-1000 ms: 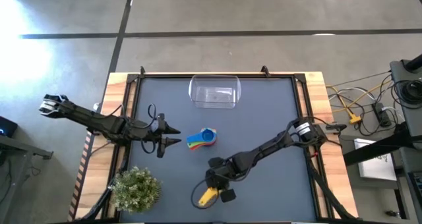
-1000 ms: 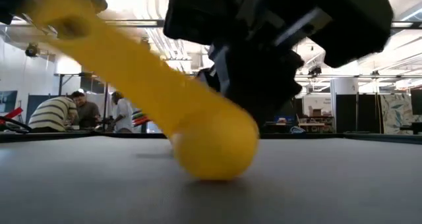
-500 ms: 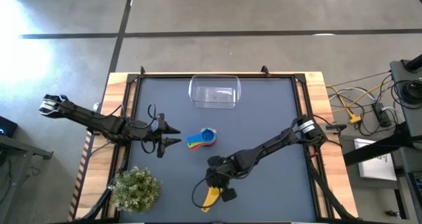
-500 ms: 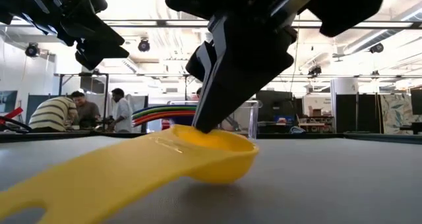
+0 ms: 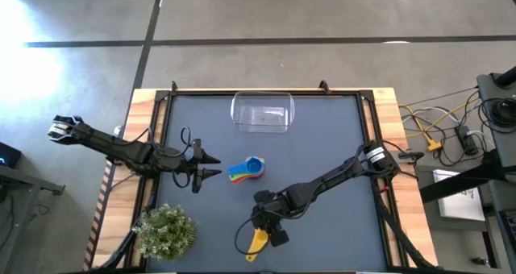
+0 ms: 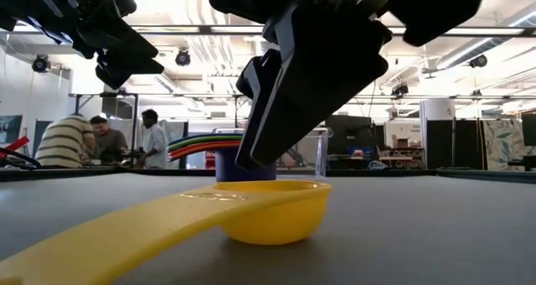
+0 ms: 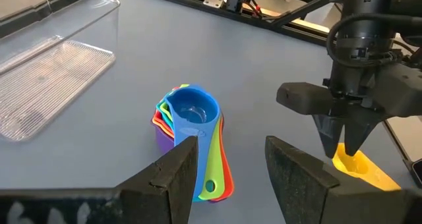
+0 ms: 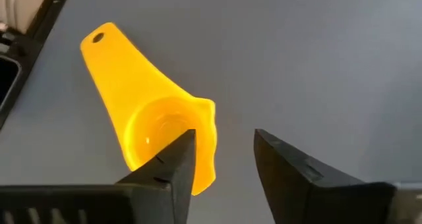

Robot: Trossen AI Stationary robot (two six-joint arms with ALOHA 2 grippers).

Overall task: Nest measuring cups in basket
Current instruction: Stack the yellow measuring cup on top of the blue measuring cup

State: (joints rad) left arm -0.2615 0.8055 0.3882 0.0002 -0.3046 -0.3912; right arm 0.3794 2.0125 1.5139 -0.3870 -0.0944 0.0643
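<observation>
The yellow measuring cup [image 5: 256,240] lies alone on the dark table [image 5: 322,145], at about six o'clock from the table's middle and close to the near edge. It sits upright on its bowl, with its flat handle [image 8: 115,59] resting on the table and pointing toward the near edge. The right gripper [image 5: 266,230] hangs directly over it. Its fingers [image 8: 168,165] are parted (the right wrist view shows a clear gap between them), one finger tip over the bowl's rim and the other over bare table just beside the bowl. In the low view the finger [image 6: 289,92] slopes down to just above the rim, and whether it touches the cup cannot be told.

The other measuring cups [image 5: 246,170] are nested in one stack near the table's centre, the blue cup [image 7: 192,112] on top and the handles [image 7: 214,174] of those beneath fanned out together in green, orange and red. The stack stands at roughly twelve o'clock from the yellow cup, well apart from it.

The basket [image 5: 261,113] sits at twelve o'clock on the table, near the far edge. It is clear, and no cup lies in it.

The left gripper [image 5: 211,165] waits at nine o'clock from the stack, just beside it, with its fingers [image 7: 175,174] spread and holding nothing.

A small green potted plant [image 5: 165,231] stands at the table's eight o'clock corner. People [image 6: 100,142] show in the room beyond the table.
</observation>
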